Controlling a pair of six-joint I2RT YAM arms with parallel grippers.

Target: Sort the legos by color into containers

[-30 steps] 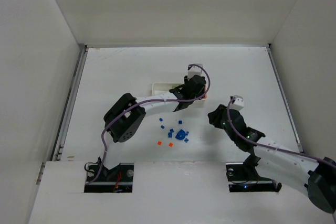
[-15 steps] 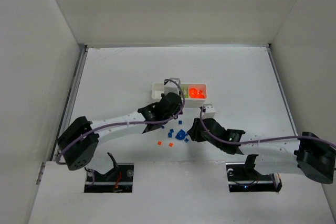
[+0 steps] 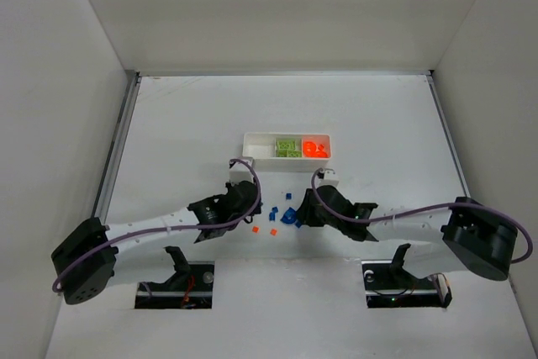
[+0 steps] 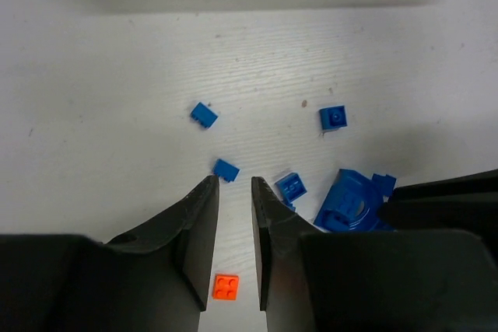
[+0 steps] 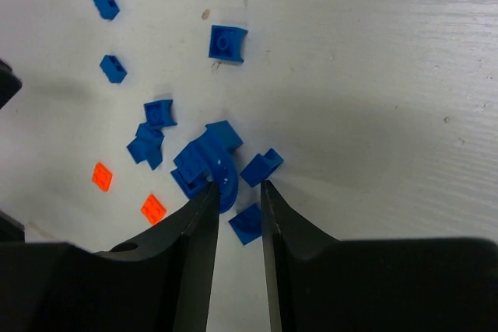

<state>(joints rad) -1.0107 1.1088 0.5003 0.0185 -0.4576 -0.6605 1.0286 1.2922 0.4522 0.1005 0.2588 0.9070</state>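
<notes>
Left hand (image 4: 233,183): low over desk (image 4: 93,68), fingers narrowly parted, gripping nothing. Pointed toward white tray wall at far edge of left wrist view. In gap between finger shanks, flat on desk, studs up: orange plate (image 4: 226,286). Just beyond fingertips, just beside one tip: small blue brick (image 4: 226,169); cannot tell whether touching. Farther ahead and to the side: more blue singles, spread apart.

Right hand (image 5: 237,186): likewise low, fingers narrowly parted, clamped on nothing. At mouth of gap, against one fingertip, edge reaching in between tips: rounded blue piece (image 5: 204,162), largest of the loose legos (image 3: 290,216). Packed close around it: small blue bits, one (image 5: 261,167) just beside other tip, another (image 5: 247,223) on desk inside gap. Off to one side, near each other: two orange bits (image 5: 153,208).

Top view: both hands near each other, facing the loose cluster from either side. Beyond cluster, lying crosswise: tray (image 3: 252,134). In middle compartment: green legos (image 3: 287,147). In end compartment on right arm's side: orange legos (image 3: 315,149).
</notes>
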